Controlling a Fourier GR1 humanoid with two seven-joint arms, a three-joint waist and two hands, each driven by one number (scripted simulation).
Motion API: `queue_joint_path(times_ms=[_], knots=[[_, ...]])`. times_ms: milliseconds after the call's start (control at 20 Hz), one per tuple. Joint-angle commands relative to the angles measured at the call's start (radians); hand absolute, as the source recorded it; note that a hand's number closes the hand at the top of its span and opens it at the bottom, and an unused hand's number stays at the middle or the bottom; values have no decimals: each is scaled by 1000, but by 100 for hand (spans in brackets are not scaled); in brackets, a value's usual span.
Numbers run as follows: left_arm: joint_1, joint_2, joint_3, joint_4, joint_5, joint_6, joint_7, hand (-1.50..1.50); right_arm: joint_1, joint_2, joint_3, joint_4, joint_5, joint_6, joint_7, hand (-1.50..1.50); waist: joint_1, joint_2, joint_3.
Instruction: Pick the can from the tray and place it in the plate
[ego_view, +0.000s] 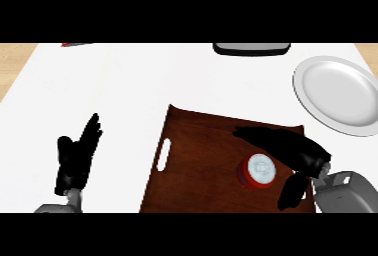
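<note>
Where tray (199, 170) holds it, red can (258, 172), white lid

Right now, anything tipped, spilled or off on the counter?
Nothing stands out. The can stands upright on the brown tray, with the right hand open around it, not yet closed. The white plate sits beyond the tray with nothing on it. The left hand rests open at the left.

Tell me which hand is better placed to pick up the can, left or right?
The right hand. It is over the tray, open around the can, and the plate lies flat beyond the tray. The left hand rests open off the tray.
</note>
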Motion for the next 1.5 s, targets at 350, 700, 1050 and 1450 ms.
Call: queue_joint_path(times_ms=[350, 700, 1050, 1450], knots=[[-54, -33, 59, 66, -30, -40, -9, 0, 76, 81, -2, 100, 212, -41, -147, -150, -1, 0, 0], [-35, -28, 73, 10, -50, -58, 21, 0, -4, 126, -39, 108, 277, -45, -211, 150, 1, 0, 0], [-20, -81, 47, 42, -66, -39, 2, 0, 19, 145, -97, 65, 348, -181, -203, 150, -2, 0, 0], [-23, -50, 67, 41, -65, -70, -12, 0, -12, -26, -336, 302, 313, -388, -514, 150, -2, 2, 1]])
